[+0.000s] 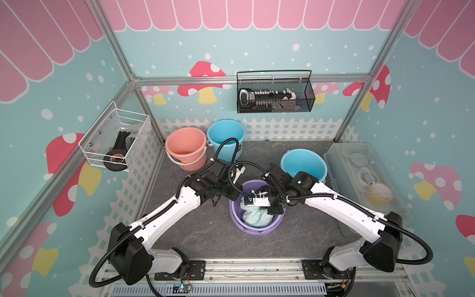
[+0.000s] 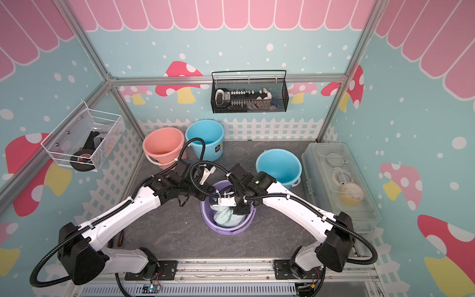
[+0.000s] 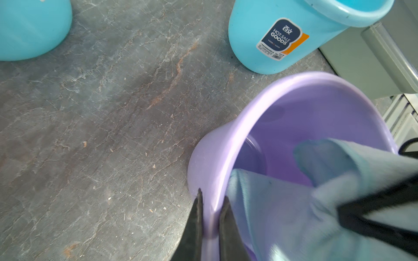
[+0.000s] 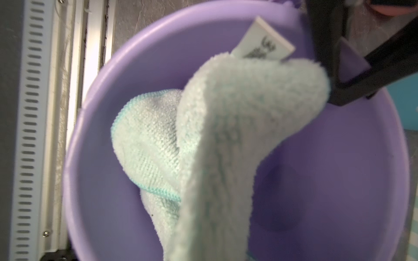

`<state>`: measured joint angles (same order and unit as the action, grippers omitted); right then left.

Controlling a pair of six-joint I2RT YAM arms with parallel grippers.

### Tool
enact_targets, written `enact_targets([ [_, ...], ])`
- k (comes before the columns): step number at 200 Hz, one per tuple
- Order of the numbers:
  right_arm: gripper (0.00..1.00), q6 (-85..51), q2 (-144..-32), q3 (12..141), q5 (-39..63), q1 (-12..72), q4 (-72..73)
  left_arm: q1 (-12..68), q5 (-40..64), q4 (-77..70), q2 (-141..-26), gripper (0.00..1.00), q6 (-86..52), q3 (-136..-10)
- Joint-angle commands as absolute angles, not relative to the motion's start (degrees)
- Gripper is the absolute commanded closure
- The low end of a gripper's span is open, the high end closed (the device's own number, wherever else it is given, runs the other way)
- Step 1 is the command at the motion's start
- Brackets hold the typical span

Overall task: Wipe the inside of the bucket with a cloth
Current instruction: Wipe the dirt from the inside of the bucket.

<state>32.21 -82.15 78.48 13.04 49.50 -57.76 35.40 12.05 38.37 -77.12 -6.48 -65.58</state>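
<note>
**Status Record: Cloth in Purple Bucket, Both Grippers Engaged**

**1. Markings.** In the left wrist view I read "HOT-SALE GOODS" on the dark sticker [image 3: 280, 37] of a blue bucket [image 3: 251, 58]. The white tag [image 4: 263, 45] sewn to the cloth carried print too blurred for me to read.

**2. Task item.** The cloth [image 1: 257, 217] was pale mint-green terry with a brighter teal stitched hem. It was bunched and folded over itself. It sat inside the purple bucket [image 1: 235, 213], just below the centre of the frame in both top views. Its upper fold was raised toward the rim and the rest hung down into the bucket.

**3. Arms and tools.** Both arms reached in from the lower left and lower right of the frame and met over the purple bucket. The left gripper [image 3: 211, 220] was clamped tight on the bucket's rim, with one finger outside the wall and one inside. The right gripper [image 3: 346, 212] was pinched closed on the cloth's upper fold.
</note>
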Motion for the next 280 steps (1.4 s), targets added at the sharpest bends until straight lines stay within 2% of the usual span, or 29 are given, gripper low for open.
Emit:
enact_targets([
  [1,0.92,14.42,-81.05,79.41,20.38,49.36,-59.72,35.41,10.33,36.56,-75.83,1.00,-7.02,-64.94],
  [75,1.00,-15.60,-84.32,71.07,32.47,49.22,-45.69,35.22,10.43,36.07,-75.10,1.00,-7.92,-64.34],
  [104,1.00,-24.40,-85.74,65.87,32.29,49.13,-36.69,35.24,10.30,34.94,-74.71,1.00,-8.96,-63.99],
  [144,1.00,-27.29,-91.11,63.26,28.40,49.09,-33.63,35.24,10.47,34.10,-74.79,1.00,-9.94,-63.55],
  [220,1.00,-29.39,-98.08,64.41,2.42,49.28,-35.94,35.30,10.99,32.71,-74.68,1.00,-11.47,-62.28],
  [236,1.00,-28.63,-99.51,65.65,3.46,49.28,-35.22,35.33,11.25,32.50,-74.64,1.00,-12.00,-62.13],
  [280,1.00,-28.82,-101.22,69.74,18.70,49.31,-31.22,35.59,11.63,31.86,-74.64,1.00,-12.72,-61.76],
])
